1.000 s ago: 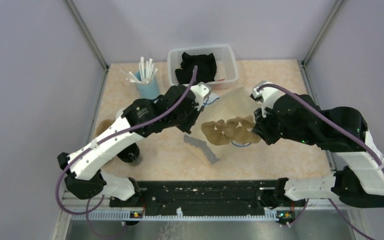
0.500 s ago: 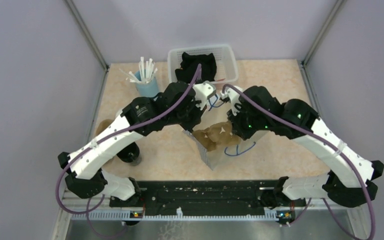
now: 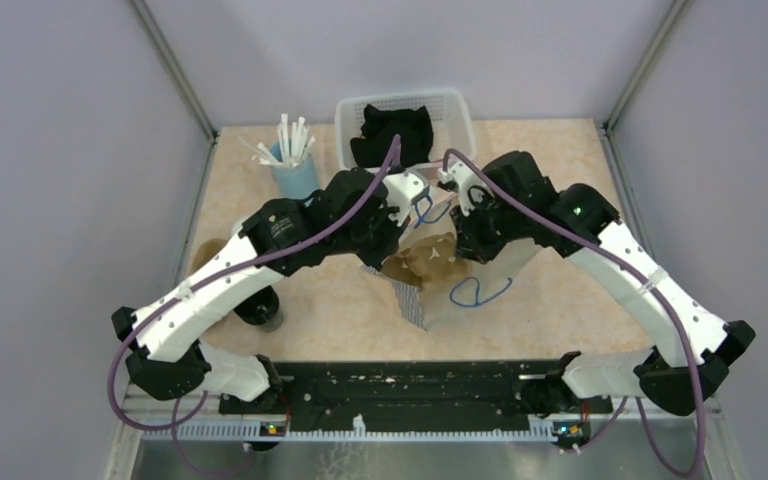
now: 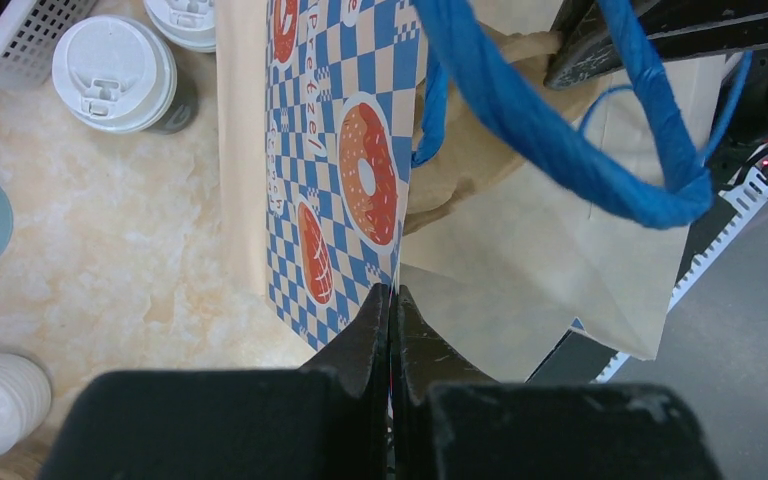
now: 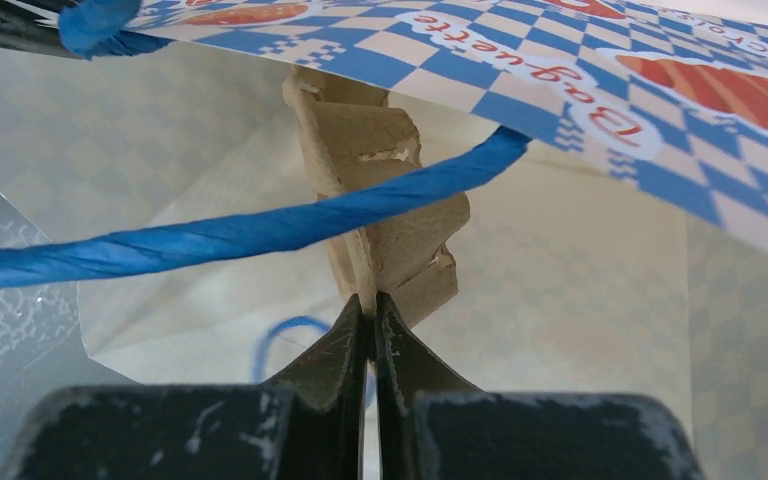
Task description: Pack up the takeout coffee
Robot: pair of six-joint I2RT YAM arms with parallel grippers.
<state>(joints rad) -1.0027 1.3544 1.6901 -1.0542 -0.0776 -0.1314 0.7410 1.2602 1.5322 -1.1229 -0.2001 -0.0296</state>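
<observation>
bag [image 4: 340, 180]: brown, blue-white checks, orange pastries | handle [image 4: 560, 130]: blue | carrier [image 5: 380, 200]: brown | desk [image 3: 560, 170]: beige marbled | basket [image 3: 460, 110]: white | cloth [image 3: 390, 135]: black

Brown pulp carrier [image 5: 355, 125] edge-up inside the bag [image 4: 340, 170] mouth; white-lidded cup [image 4: 113, 72] upright just outside

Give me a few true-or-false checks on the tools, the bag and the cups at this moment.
1. The left tool is shut on the paper bag's edge. True.
2. The right tool is open and empty. False: it is shut on the pulp carrier.
3. The bag's handles are red. False: they are blue.
4. A white-lidded cup stands on the table outside the bag. True.
</observation>
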